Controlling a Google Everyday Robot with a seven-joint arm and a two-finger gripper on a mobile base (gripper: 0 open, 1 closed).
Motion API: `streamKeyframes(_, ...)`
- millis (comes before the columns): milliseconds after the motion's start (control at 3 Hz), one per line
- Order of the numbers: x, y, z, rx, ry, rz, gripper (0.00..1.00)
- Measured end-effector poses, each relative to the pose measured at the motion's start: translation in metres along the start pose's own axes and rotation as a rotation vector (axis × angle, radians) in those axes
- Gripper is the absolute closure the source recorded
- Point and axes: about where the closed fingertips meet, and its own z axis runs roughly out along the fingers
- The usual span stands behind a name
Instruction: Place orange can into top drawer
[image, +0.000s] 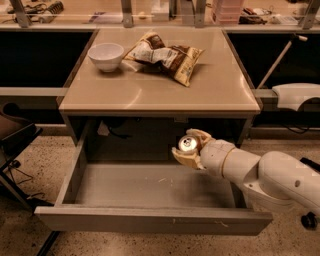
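pincer (189, 147) grips orange can (188, 144) | above top drawer (150, 220) | can body hidden

The can (187, 144) has a shiny metal top. The gripper (190, 146) clasping it above the drawer's (150, 220) right side has matt tan fingers (183, 158). The drawer floor is matt grey and faintly scratched. Crinkly bag (167, 56), glossy; bowl (106, 55), smooth.

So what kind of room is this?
Probably an office snack area or lab: a table with a bowl and snack bag, plus an open top drawer. The tool holds the orange can over that drawer.
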Motion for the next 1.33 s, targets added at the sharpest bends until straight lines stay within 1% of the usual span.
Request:
streamKeyframes(333,0.021,0.0,0.001,0.025,0.199,-0.166,1.0)
streamKeyframes(667,0.02,-0.011,-0.001,0.036,0.245,-0.216,1.0)
streamKeyframes(1000,0.02,-0.011,-0.001,0.036,0.245,-0.215,1.0)
streamKeyframes(1333,0.031,0.002,0.015,-0.039,0.229,-0.177,1.0)
